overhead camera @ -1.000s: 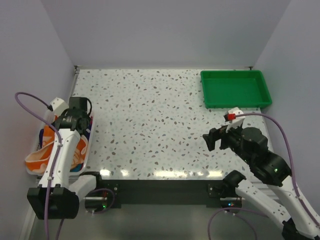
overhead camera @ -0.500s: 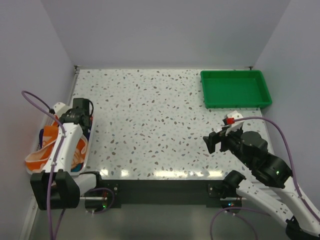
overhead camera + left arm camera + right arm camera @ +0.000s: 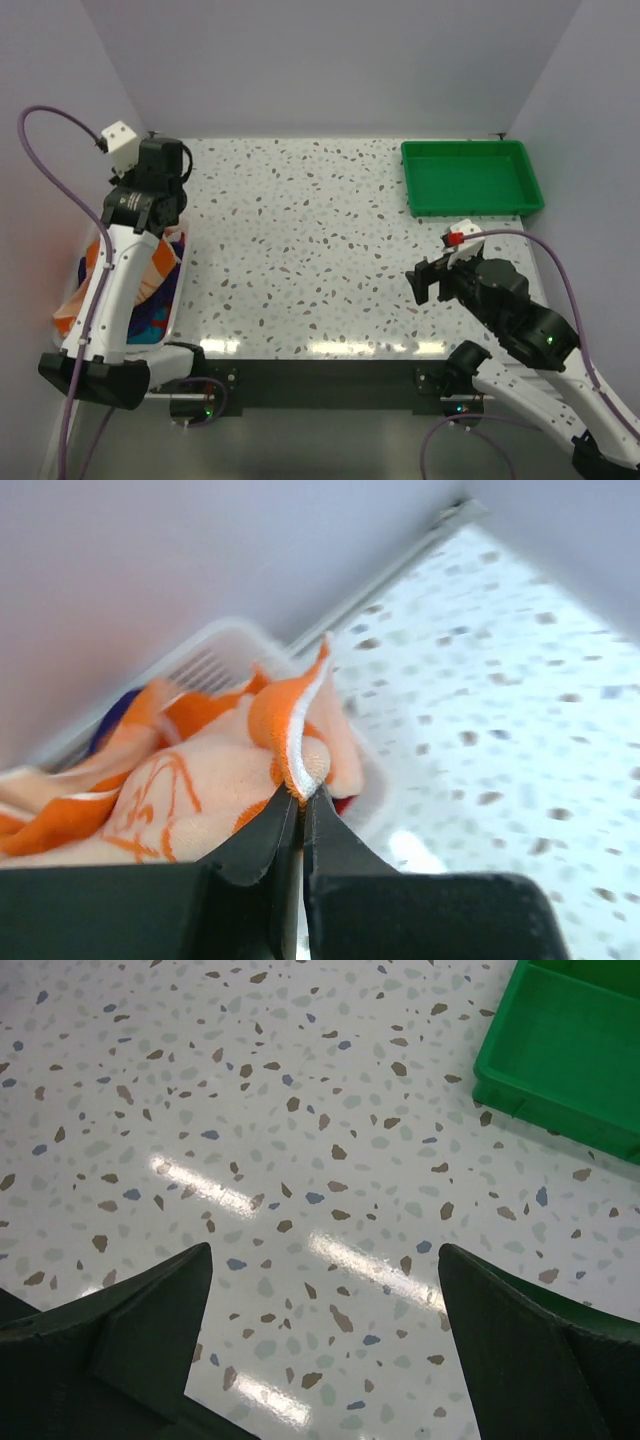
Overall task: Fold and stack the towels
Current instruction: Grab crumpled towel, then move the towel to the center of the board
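Your left gripper (image 3: pixel 300 798) is clamped on a raised fold of the orange-and-white towel (image 3: pixel 190 790). This towel lies on top of the other towels (image 3: pixel 168 280) in the white basket (image 3: pixel 205 665), at the left edge of the desk (image 3: pixel 300 240) near its front corner. Your right gripper (image 3: pixel 325 1260) hangs above the desk near the right edge with fingers wide apart and holding nothing, and the green tray (image 3: pixel 560 1050) sits in the far right corner

Two robot arms (image 3: pixel 115 290) (image 3: pixel 520 325), one green tray (image 3: pixel 470 146), one white basket (image 3: pixel 205 665), at least two towels (image 3: pixel 200 790).
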Available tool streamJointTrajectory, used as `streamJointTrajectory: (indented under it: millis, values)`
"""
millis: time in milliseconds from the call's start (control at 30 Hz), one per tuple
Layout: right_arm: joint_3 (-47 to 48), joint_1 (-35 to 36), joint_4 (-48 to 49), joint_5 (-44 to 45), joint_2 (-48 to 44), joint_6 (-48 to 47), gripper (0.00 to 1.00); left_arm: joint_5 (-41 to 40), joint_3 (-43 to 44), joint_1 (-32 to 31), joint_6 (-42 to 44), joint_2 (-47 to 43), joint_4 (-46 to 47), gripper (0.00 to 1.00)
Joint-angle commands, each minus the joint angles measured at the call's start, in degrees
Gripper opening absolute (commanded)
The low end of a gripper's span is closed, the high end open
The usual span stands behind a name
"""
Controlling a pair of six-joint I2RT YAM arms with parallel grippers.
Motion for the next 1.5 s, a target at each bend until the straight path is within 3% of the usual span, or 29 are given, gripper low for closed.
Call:
streamJointTrajectory:
  millis: [0,200,233,333,467,667,767,867,967,1067,1133,1233,1267,1300,1400,1467]
  values:
    - [1.7,0.3,1.5,1.7,2.3,-0.8,0.99,1.3,11.5,-8.8,5.4,5.7,5.4,0.00]
    - [4.1,0.3,0.2,4.4,4.6,-0.6,0.99,9.5,32.4,-21.5,16.3,17.9,15.9,0.00]
    - [4.3,0.4,0.1,4.7,5.2,-0.7,0.99,10.6,39.8,-22.9,17.6,19.7,16.6,0.00]
    - [5.0,0.3,0.5,5.7,5.9,-0.1,0.99,14.0,51.4,-28.5,23.2,25.6,21.6,0.00]
    - [5.7,0.3,1.4,7.5,6.9,0.7,0.99,15.3,51.8,-36.8,29.5,25.2,32.1,0.00]
    - [7.6,0.4,1.6,9.9,7.9,0.9,0.99,18.2,35.3,-39.8,28.0,16.0,40.4,0.00]
    - [7.7,0.3,1.5,10.8,7.6,1.2,0.99,23.9,20.7,-39.9,24.9,10.4,43.8,0.00]
    - [7.9,0.3,0.8,12.6,7.5,2.7,0.99,35.8,1.0,-40.8,20.7,6.3,46.2,0.00]
    - [7.2,0.3,1.4,13.3,6.6,4.3,0.99,44.7,-11.9,-44.2,17.6,4.8,47.5,0.01]
    - [6.9,0.4,1.8,15.1,6.9,6.1,0.99,47.0,-22.1,-51.0,16.2,2.2,49.2,0.10]
    - [7.1,0.3,1.7,15.8,9.1,6.9,0.99,47.9,-27.0,-54.7,14.6,-1.1,51.2,0.26]
    - [6.9,0.3,1.8,17.6,14.4,9.1,0.99,48.8,-33.9,-55.4,11.1,-5.5,51.2,0.46]
    - [6.9,0.3,1.8,17.9,15.9,9.6,0.98,46.0,-35.8,-55.4,9.5,-6.7,49.4,0.52]
    - [6.8,0.2,1.9,18.8,17.5,10.1,0.98,44.7,-36.5,-55.4,8.4,-7.9,48.5,0.69]
    - [6.4,-0.7,2.7,18.8,25.0,12.8,0.91,38.4,-37.9,-55.2,5.3,-11.7,47.0,0.86]
    - [5.9,-3.1,3.2,16.6,30.1,15.1,0.83,33.2,-37.4,-54.5,2.9,-12.6,45.7,0.88]
